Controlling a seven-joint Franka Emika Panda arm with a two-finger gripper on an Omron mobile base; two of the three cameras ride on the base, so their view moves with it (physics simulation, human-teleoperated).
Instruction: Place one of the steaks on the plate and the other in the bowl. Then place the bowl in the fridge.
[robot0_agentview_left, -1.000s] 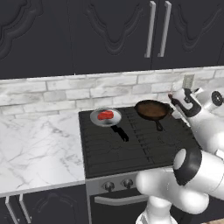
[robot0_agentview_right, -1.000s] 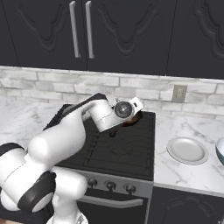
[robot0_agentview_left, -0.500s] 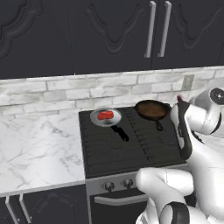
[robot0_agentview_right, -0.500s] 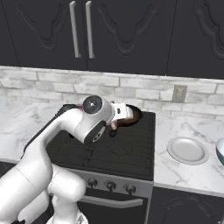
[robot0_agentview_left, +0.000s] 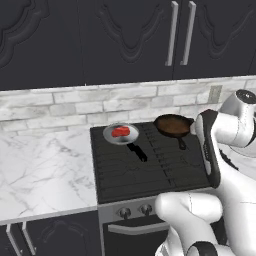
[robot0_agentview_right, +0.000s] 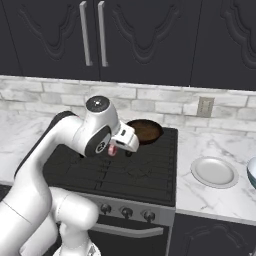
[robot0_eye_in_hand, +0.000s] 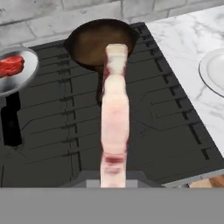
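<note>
A black stove (robot0_agentview_left: 145, 170) is sitting between two stretches of white marble worktop (robot0_agentview_left: 45, 170). A dark brown pan (robot0_agentview_left: 172, 125) is resting on the rear right burner, and a small grey pan (robot0_agentview_left: 120, 134) with a black handle is resting on the rear left burner. Round control knobs (robot0_agentview_right: 125, 212) are lining the stove's front panel. A grey brick backsplash (robot0_agentview_right: 45, 92) is carrying a wall outlet (robot0_agentview_right: 202, 106). Dark upper cabinets (robot0_agentview_right: 140, 35) with vertical bar handles (robot0_agentview_right: 94, 34) are hanging above.

Two steaks (robot0_eye_in_hand: 114, 109) (robot0_agentview_left: 120, 132), two pans (robot0_agentview_left: 172, 125) (robot0_agentview_left: 120, 135), one plate (robot0_agentview_right: 214, 171).
</note>
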